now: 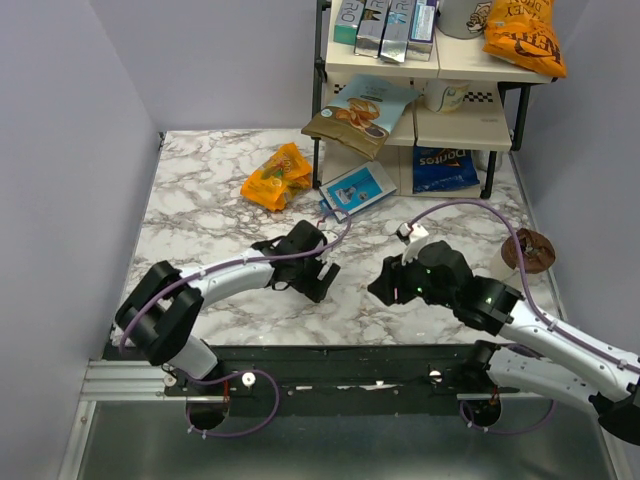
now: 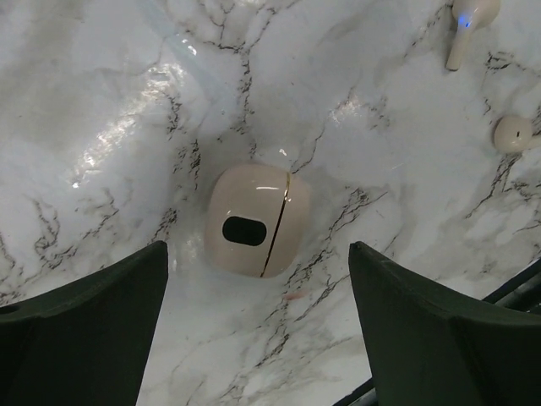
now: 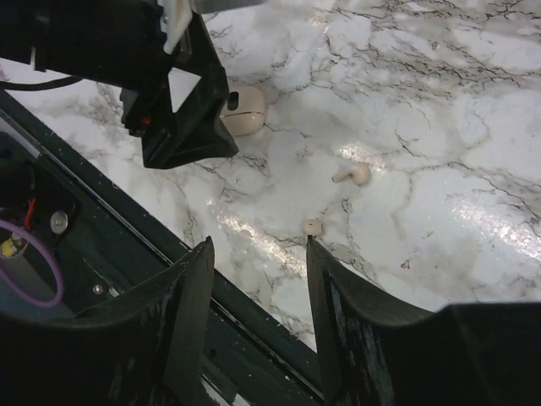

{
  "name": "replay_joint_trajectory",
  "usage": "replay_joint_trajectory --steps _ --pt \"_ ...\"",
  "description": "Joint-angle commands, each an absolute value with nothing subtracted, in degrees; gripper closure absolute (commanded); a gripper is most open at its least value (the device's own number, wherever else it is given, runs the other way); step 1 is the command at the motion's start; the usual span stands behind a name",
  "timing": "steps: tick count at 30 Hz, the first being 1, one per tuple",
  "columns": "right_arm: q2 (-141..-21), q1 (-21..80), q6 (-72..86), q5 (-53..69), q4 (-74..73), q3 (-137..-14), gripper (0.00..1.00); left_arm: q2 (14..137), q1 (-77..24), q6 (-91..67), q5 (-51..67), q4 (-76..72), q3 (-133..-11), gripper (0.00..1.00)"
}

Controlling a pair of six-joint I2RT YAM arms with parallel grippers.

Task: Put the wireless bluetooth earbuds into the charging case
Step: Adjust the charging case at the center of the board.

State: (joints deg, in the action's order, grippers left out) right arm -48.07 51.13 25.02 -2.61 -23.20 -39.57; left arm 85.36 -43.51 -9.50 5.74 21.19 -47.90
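The cream charging case [image 2: 254, 220] lies on the marble, with a dark oval mark and a thin seam on it. My left gripper [image 2: 258, 254] is open and hangs over it, one finger on each side of the case and not touching it. One stemmed earbud [image 2: 469, 25] shows a blue light, and a second earbud [image 2: 513, 133] lies near it. In the right wrist view the case [image 3: 245, 110] sits beside the left fingers, and the two earbuds [image 3: 353, 174] [image 3: 313, 226] lie apart on the marble. My right gripper [image 3: 259, 245] is open and empty, with one earbud just beyond its right fingertip.
The table's near edge with a black rail [image 3: 254, 321] runs under my right gripper. An orange snack bag [image 1: 277, 176], a blue packet [image 1: 357, 187] and a shelf rack [image 1: 420, 100] with snacks stand at the back. A round container with a brown top stands at the right.
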Motion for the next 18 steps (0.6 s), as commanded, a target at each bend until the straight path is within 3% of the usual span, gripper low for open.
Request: replay_joint_trajectory --steps 1,9,10,15,18 --pt "-46.0 51.0 23.6 -2.0 -26.2 -39.8 0.44 90.5 -43.9 -4.0 8.9 22.5 -51.7 0.11" --pt "-44.3 51.0 23.4 -3.2 -26.9 -40.1 0.44 96.3 -43.9 -2.5 8.1 24.0 -56.1 0.30" --pt "-44.2 51.0 23.4 -3.5 -26.9 -40.1 0.44 96.7 -43.9 -3.2 8.2 24.1 -56.6 0.39" --pt "-43.4 50.9 23.2 -4.6 -27.4 -39.9 0.44 96.2 -44.0 -6.2 8.7 22.9 -55.6 0.53" --pt "-43.0 51.0 23.2 -5.0 -27.3 -39.7 0.44 95.3 -44.3 -8.8 7.7 21.9 -54.3 0.69"
